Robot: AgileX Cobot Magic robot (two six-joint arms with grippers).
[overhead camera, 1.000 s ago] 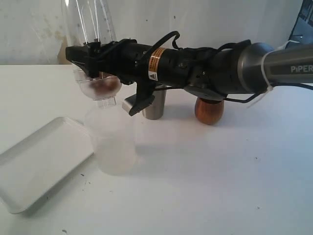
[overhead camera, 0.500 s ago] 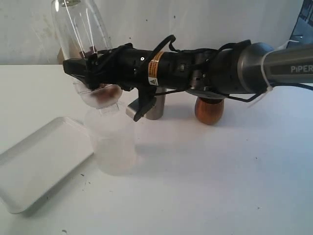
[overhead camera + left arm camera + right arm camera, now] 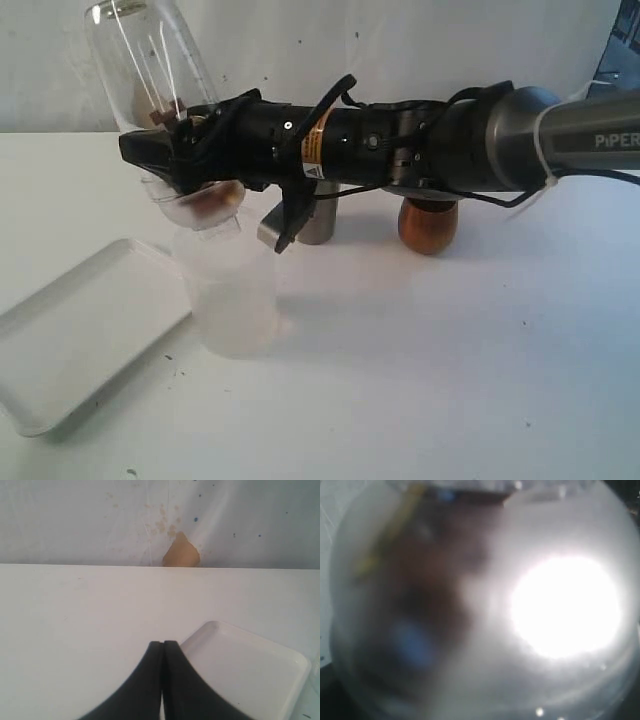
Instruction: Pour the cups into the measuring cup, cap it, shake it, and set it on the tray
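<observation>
on the white table [image 3: 450,380] my right arm [image 3: 470,140] stretches toward 9 o'clock. the tray [image 3: 70,340] lies bare at 8 o'clock. the measuring cup [image 3: 135,60] is up at 10 o'clock, tipped with its base high and brown contents [image 3: 210,200] pooled at the low end, above a frosted cup [image 3: 235,300]. the steel tumbler [image 3: 318,215] and wooden cup [image 3: 428,225] stand behind my arm. my right gripper [image 3: 160,160] is clamped around the measuring cup; my left gripper [image 3: 162,680] is pressed together, empty. i judge pouring and capping done, shaking underway, traying left.
</observation>
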